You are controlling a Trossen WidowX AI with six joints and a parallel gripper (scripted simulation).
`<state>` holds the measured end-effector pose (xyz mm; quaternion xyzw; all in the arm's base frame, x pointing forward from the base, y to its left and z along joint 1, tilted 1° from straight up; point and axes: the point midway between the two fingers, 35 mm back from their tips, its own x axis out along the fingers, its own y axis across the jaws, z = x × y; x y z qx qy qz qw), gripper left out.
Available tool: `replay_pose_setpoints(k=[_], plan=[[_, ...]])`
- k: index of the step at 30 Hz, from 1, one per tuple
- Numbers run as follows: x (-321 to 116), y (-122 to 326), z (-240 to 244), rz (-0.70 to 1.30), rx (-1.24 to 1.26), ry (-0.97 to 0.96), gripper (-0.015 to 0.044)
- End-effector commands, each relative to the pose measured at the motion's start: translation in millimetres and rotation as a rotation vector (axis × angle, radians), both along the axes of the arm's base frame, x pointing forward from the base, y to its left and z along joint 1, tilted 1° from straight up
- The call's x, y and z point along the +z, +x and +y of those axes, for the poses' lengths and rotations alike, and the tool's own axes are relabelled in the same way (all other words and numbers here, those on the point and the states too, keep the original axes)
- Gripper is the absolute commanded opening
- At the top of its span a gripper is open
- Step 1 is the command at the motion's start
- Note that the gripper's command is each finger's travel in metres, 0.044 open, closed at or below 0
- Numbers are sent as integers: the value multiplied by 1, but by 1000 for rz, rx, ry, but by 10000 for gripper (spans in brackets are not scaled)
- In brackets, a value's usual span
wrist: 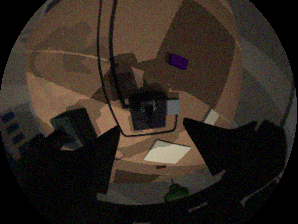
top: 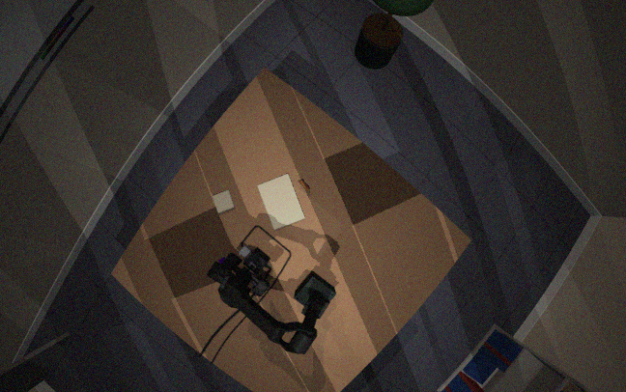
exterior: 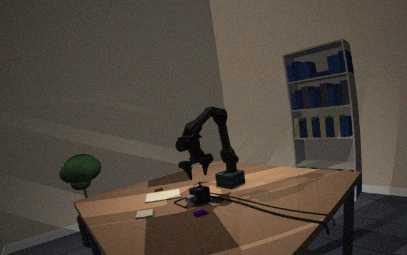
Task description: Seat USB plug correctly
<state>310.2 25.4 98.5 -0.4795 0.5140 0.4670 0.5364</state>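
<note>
The black power cube (exterior: 200, 196) (wrist: 145, 121) stands on the table (exterior: 267, 242). The small dark USB plug (exterior: 200, 184) (wrist: 150, 108) stands up from its top; which way round it is and how deep it sits cannot be told. A grey block-shaped plug (exterior: 189, 198) (wrist: 173, 106) is on the cube's side. My gripper (exterior: 198, 176) (wrist: 152, 124) is open and empty, pointing down above the cube, with its fingertips higher than the plug. In the top view the arm partly covers the cube.
Black cables (exterior: 273, 213) run from the cube over the table edge, and one loops around it. A purple block (exterior: 200, 213) (wrist: 178, 61) lies nearby. A large white pad (top: 281, 200) (exterior: 163, 195), a small pale square (top: 223, 202) (exterior: 144, 213) and a small brown object (top: 304, 184) lie farther off.
</note>
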Motion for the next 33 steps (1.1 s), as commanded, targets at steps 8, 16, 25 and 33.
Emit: replay_pose_setpoints(k=[8, 16, 25, 33], plan=[[-11, 0, 1, 2, -3, 6, 440], [-19, 1, 1, 2, -3, 6, 440], [-28, 1, 1, 2, -3, 6, 440], [-28, 1, 0, 2, 0, 0, 387]])
